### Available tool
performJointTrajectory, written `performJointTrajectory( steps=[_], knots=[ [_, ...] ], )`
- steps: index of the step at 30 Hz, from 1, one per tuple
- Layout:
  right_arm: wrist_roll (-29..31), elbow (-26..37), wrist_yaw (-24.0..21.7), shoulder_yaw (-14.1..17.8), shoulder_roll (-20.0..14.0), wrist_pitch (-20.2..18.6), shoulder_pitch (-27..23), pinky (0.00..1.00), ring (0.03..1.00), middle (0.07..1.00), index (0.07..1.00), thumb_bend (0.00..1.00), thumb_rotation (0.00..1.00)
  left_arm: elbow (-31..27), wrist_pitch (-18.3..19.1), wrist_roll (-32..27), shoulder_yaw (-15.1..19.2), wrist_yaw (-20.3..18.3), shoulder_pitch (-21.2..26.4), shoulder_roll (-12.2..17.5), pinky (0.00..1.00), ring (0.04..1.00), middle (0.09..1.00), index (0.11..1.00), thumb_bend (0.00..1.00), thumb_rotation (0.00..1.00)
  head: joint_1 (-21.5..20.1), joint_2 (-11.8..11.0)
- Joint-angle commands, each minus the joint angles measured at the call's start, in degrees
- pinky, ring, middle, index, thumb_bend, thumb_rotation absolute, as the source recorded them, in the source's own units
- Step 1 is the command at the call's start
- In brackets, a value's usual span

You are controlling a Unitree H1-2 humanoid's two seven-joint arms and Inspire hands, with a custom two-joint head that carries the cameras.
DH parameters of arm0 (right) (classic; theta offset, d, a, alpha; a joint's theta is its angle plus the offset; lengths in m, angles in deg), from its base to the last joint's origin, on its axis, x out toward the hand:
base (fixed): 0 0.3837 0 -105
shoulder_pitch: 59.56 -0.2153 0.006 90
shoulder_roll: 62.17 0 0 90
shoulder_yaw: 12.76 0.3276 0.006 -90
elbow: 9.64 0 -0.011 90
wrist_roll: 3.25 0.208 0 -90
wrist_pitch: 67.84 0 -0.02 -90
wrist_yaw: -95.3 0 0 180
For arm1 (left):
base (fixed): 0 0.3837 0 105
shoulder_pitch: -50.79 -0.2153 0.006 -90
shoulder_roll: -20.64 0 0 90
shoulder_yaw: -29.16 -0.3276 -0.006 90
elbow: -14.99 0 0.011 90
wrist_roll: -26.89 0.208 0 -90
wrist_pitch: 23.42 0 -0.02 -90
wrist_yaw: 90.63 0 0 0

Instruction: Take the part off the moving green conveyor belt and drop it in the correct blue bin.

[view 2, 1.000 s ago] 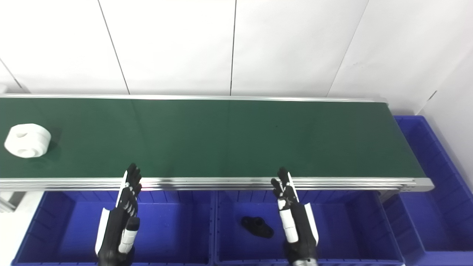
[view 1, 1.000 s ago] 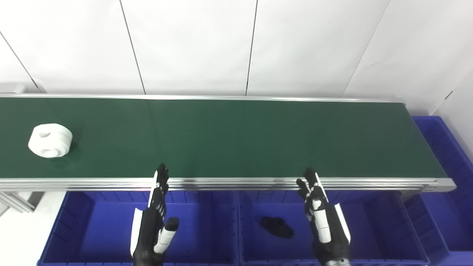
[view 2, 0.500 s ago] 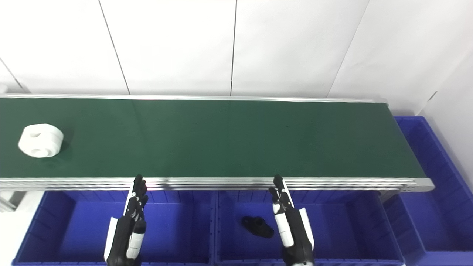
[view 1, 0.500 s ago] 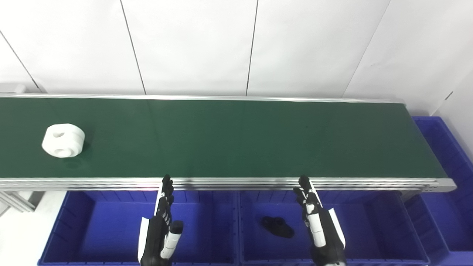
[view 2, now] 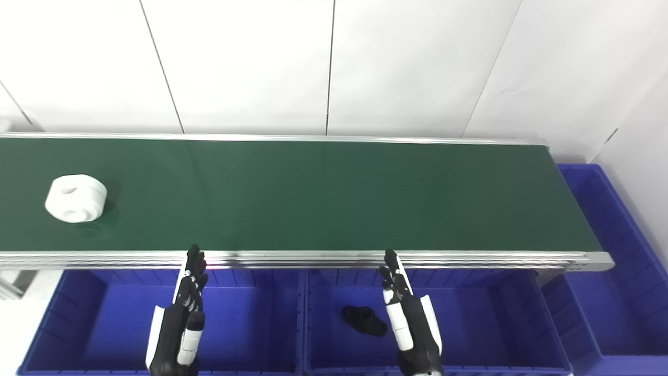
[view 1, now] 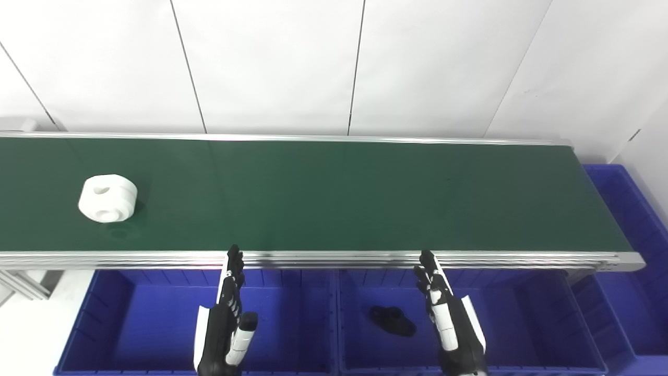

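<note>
A long green conveyor belt (view 1: 334, 193) runs left to right below a white panelled wall. A white, round part (view 1: 107, 198) with holes sits on the belt near its left end, well apart from both hands. Below the belt's near edge are blue bins: the left bin (view 1: 130, 324) and the middle bin (view 1: 522, 324), which contains a small black part (view 1: 392, 320). The left hand (view 1: 224, 329) and right hand (view 1: 450, 326) hover over these bins, fingers extended and apart, holding nothing.
</note>
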Motion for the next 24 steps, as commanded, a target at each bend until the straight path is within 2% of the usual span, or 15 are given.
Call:
performJointTrajectory(
  steps=[1,2,3,5,10,14,15,19,24],
  knots=[
    [0.2,1.1,-0.3,-0.1,-0.1,3.6,-0.8,0.98,0.975,1.000,1.000,0.81,0.97,-0.5,-2.6,0.4,-0.2,0.7,0.4,-0.4,1.00,1.000,1.000,1.000,0.84,0.96,0.8,-0.8],
    [0.5,0.8,-0.3,0.0,-0.1,3.9,-0.8,0.98,0.975,1.000,1.000,0.81,0.97,-0.2,-2.7,0.3,-0.3,0.7,0.4,-0.5,1.00,1.000,1.000,1.000,0.85,0.95,2.0,-2.3],
    [0.8,0.7,-0.4,0.2,-0.2,4.0,-0.6,0.98,0.975,1.000,1.000,0.81,0.96,-0.1,-2.7,0.4,-0.4,0.7,0.4,-0.6,1.00,1.000,1.000,1.000,0.85,0.95,2.2,-2.7],
    [1.5,-0.4,-0.6,0.5,-0.4,4.9,-0.4,0.99,0.976,1.000,1.000,0.82,0.95,0.8,-2.9,1.2,-0.6,0.8,0.3,-0.7,1.00,1.000,1.000,1.000,0.89,0.97,3.4,-5.7],
    [1.8,-4.2,-0.9,1.0,-1.6,8.9,-0.9,1.00,0.977,1.000,1.000,0.82,0.96,3.6,-3.4,1.0,-1.0,0.7,0.5,-1.0,1.00,1.000,1.000,1.000,0.98,0.97,5.9,-8.6],
    [2.8,-5.1,-1.5,1.6,-2.1,9.6,-1.2,1.00,0.978,1.000,1.000,0.84,0.97,5.0,-4.4,0.8,-1.5,0.6,0.9,-1.4,1.00,1.000,1.000,1.000,0.96,0.95,9.0,-9.8],
    [3.2,-5.5,-1.8,1.8,-2.3,9.9,-1.3,1.00,0.980,1.000,1.000,0.84,0.97,5.5,-4.6,1.3,-1.6,0.9,1.1,-1.6,1.00,1.000,1.000,1.000,0.96,0.94,11.1,-10.6],
    [4.9,-7.5,-2.9,2.4,-3.4,11.1,-1.9,1.00,0.996,1.000,1.000,0.84,0.99,7.5,-5.8,4.2,-1.7,2.6,1.6,-2.1,1.00,0.995,1.000,1.000,0.94,0.95,14.6,-12.3],
    [7.5,-9.9,-4.5,3.3,-4.2,12.4,-2.7,1.00,1.000,1.000,1.000,0.83,0.98,9.0,-6.2,5.3,-2.5,4.1,2.3,-2.9,0.97,0.976,0.994,1.000,0.87,0.86,18.4,-14.9]
  ],
)
